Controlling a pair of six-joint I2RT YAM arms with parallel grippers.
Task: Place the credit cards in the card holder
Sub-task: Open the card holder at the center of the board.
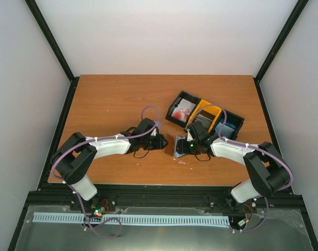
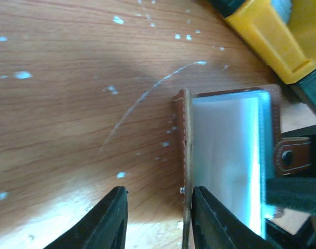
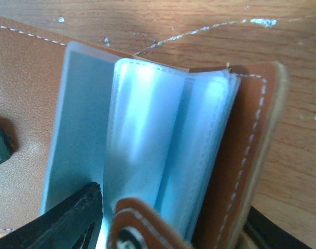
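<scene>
1 card holder (image 2: 225, 150) lies open on the table (image 1: 112, 104) between 2 grippers. left gripper (image 2: 160, 202) part open, astride its cover edge. right gripper (image 1: 184, 148) wide across the sleeves, grip unclear. credit cards (image 1: 184, 109) sit in 3 bins (image 1: 204, 106).

The card holder (image 1: 178, 145) lies partly hidden beneath the right end effector (image 1: 185, 148).

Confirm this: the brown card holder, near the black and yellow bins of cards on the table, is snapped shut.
No: the card holder is open, not snapped shut; the right wrist view shows its clear sleeves fanned out. It is near the black and yellow bins of cards on the table.
</scene>
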